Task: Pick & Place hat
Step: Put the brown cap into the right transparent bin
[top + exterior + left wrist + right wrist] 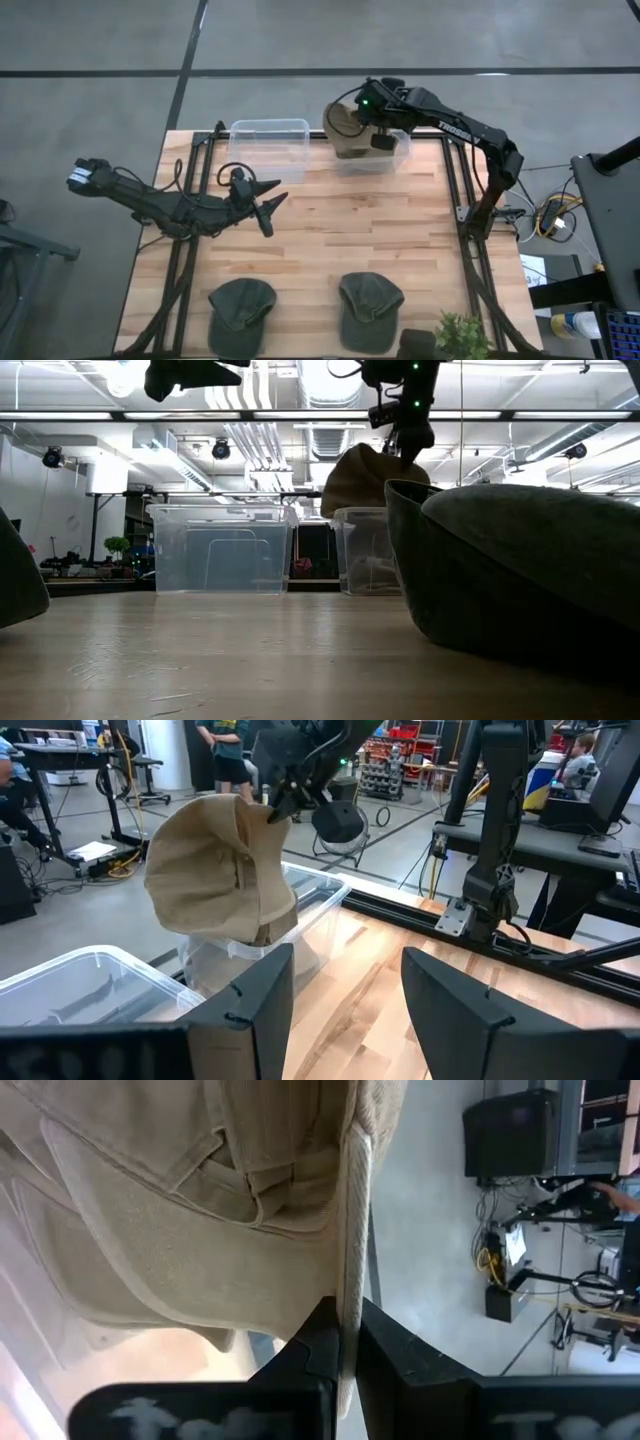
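While the tan hat is being held aloft at the far edge of the table, it is being seen from above hanging from the right gripper, directly over the right-hand clear bin, with a second clear bin just beside it. The left gripper is being kept near the table's middle with its fingers apart and nothing between them, well apart from the hat; two green hats are lying at the near edge. From table height, the tan hat is being shown dangling just above the bin's rim, its long axis running downward from the grip. Through the left wrist camera, the tan hat is being shown pinched at its top edge, crown bulging sideways, bin beneath. Through the right wrist camera, the fingers are being shown clamped on the hat's brim edge. Judged from this, a straight descent and release is what is called for.
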